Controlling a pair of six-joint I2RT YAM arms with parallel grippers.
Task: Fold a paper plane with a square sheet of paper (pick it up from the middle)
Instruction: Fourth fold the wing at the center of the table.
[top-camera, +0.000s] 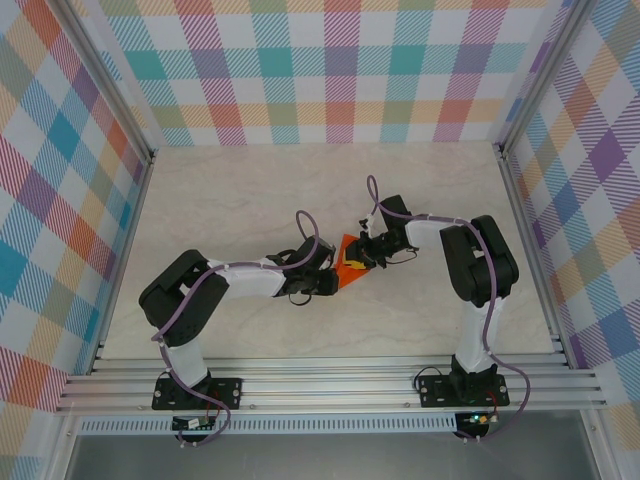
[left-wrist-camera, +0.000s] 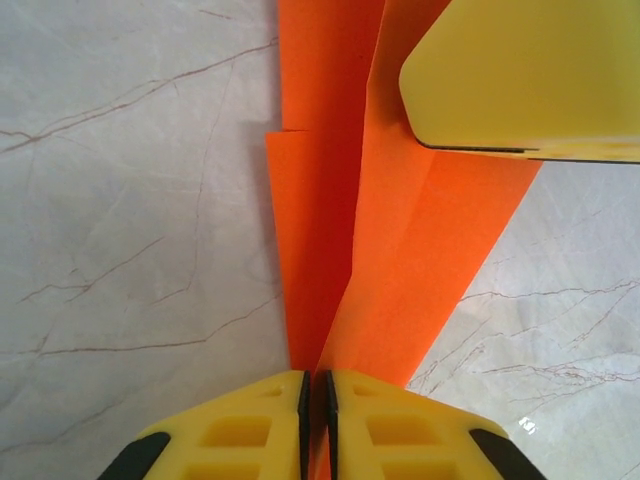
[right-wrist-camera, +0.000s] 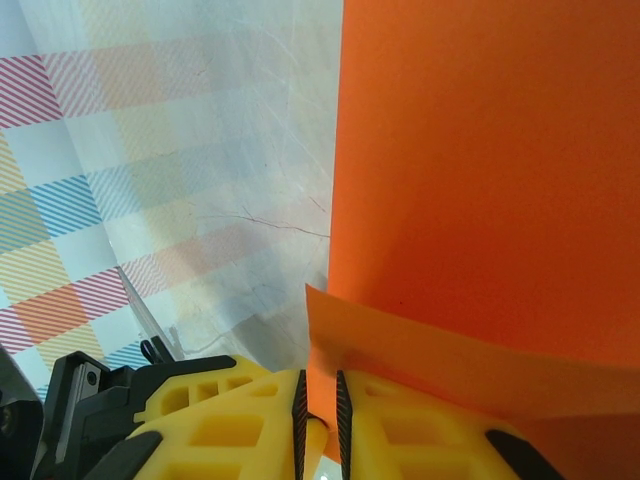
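Hard to see: from overhead the orange paper sheet was mostly buried between the two wrists. Only a small orange wedge poked out, and I couldn't read the folds from up there.
Cut off: the paper ran off the top of the left wrist cam, and off the top and right of the right wrist cam. So the full outline was anyone's guess.
Paper: sat mid-table between both pincers, with long creases and overlapping layers. Couldn't tell if any of it touched the tabletop.
Around: pale marble-look tabletop, plaid walls, and an aluminium rail at the near edge.
In the way: black wrist housings crossed over the paper from above.
Left pincer: clenched on the paper's narrow end, with the yellow fingers almost meeting.
Right pincer: part open at a paper edge. One of its yellow fingers lay across the sheet.
Arm pose: both elbows were bent and both arms reached inward, pincers facing each other across the paper.
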